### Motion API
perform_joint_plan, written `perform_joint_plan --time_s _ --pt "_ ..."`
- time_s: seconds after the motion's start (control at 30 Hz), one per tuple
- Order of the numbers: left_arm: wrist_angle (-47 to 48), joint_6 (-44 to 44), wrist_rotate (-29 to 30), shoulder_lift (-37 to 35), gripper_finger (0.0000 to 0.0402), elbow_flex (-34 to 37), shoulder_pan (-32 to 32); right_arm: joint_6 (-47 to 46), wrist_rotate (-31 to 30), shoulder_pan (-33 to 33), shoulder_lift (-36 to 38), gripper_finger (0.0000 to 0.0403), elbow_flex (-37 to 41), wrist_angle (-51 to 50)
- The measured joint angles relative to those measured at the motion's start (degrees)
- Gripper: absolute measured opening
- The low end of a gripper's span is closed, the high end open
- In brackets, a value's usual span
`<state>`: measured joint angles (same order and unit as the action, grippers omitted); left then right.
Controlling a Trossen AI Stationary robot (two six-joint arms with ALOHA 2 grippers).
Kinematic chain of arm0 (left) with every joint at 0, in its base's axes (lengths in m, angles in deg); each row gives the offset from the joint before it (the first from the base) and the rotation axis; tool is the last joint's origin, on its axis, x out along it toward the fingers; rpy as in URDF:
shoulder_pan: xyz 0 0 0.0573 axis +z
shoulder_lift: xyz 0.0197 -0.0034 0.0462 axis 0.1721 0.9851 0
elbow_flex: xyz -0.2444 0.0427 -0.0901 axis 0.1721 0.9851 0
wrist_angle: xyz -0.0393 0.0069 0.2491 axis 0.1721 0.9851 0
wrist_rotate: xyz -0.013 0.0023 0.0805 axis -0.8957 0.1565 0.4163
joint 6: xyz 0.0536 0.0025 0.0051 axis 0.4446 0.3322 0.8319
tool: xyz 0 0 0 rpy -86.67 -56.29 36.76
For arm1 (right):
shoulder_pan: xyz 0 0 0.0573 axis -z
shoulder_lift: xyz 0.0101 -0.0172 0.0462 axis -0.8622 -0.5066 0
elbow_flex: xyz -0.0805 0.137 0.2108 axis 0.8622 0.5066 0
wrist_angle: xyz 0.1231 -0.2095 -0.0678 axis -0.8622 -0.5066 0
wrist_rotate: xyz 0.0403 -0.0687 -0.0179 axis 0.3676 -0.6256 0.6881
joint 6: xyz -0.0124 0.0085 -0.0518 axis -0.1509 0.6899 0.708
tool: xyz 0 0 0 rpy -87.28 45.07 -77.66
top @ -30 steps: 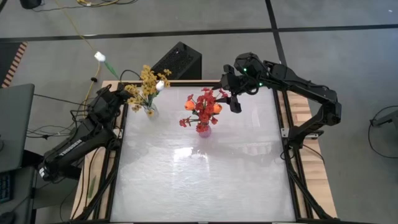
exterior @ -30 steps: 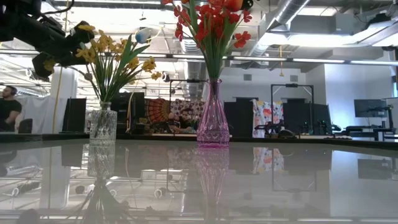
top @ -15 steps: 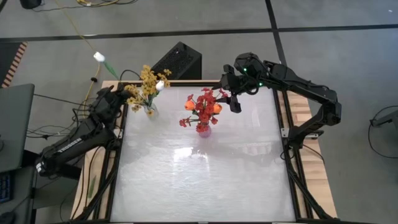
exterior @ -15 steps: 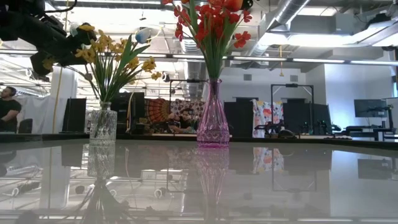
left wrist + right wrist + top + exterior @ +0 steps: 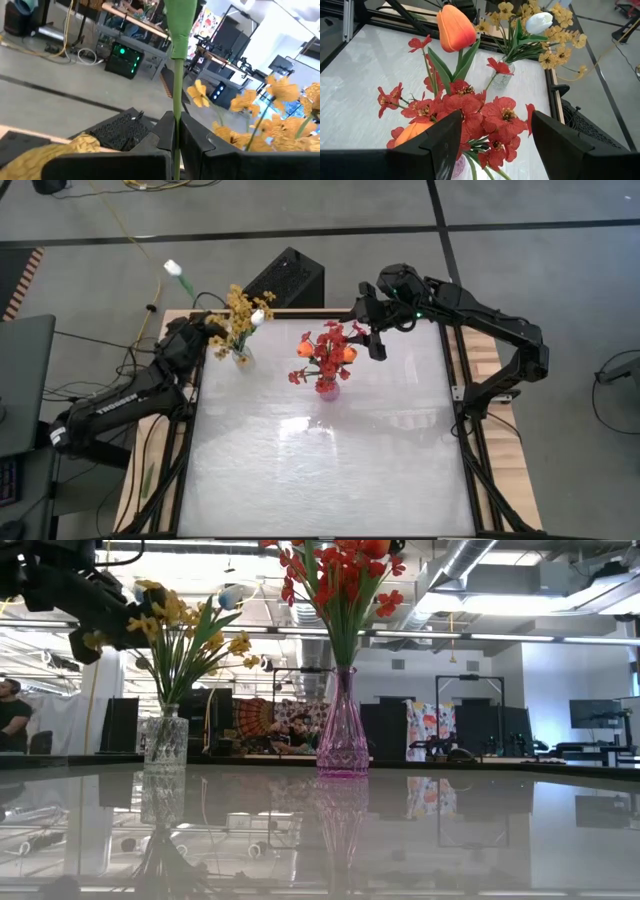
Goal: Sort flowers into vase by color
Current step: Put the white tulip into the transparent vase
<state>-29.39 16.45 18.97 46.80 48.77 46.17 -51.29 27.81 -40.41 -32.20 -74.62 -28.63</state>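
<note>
On the white tabletop, a pink vase of red flowers stands near the far edge; a clear vase of yellow flowers is by the far left corner. Left pincer is clamped on a white flower's stem there. Right pincer gapes empty above the reds.

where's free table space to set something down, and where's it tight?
Free: the whole near stretch of the table in front of both vases. Tight: the far edge, where the clear vase of yellow flowers sits by the left gripper and the pink vase of red flowers sits by the open right gripper.
</note>
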Motion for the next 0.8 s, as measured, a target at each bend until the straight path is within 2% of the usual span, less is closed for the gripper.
perform_joint_plan --time_s 0.3,0.63,0.8 --pt "-8.00 7.16 5.09 0.38 0.0000 0.00 -1.96 0.02 -0.02 0.00 -0.02 0.0265 0.00 -0.23" --pt "-5.16 5.55 6.57 1.48 0.0000 0.00 -1.96 1.07 -0.02 0.56 -0.02 0.0265 0.00 -0.06" --pt "-5.06 4.50 5.17 2.31 0.0000 0.00 -2.00 1.11 -0.02 0.55 -0.02 0.0265 0.00 0.04"
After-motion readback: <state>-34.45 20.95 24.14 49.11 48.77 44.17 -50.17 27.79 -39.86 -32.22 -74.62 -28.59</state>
